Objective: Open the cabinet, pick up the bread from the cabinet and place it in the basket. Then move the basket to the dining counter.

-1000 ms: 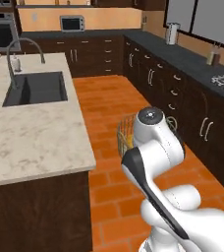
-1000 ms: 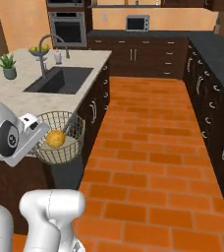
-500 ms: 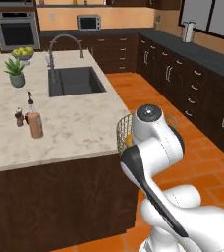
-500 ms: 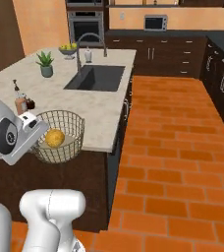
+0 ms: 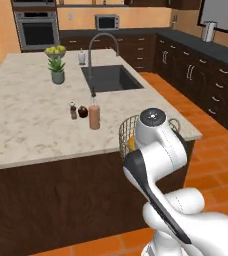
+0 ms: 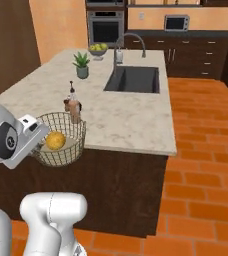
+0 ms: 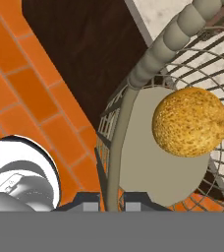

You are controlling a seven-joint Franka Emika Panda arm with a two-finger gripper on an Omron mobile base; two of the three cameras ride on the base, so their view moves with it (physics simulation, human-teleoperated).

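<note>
Tool [image 7: 105, 201] clamped on basket [image 6: 61, 139] rim; bread [image 7: 189, 121] loose inside, may roll. Wire light, stiff; keep level to tabletop [image 6: 131, 117].

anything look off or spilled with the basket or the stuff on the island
Nothing stands out. The bread sits inside the basket, which the fingers grip by its rim at the dining counter edge; the bottles stand upright.
</note>
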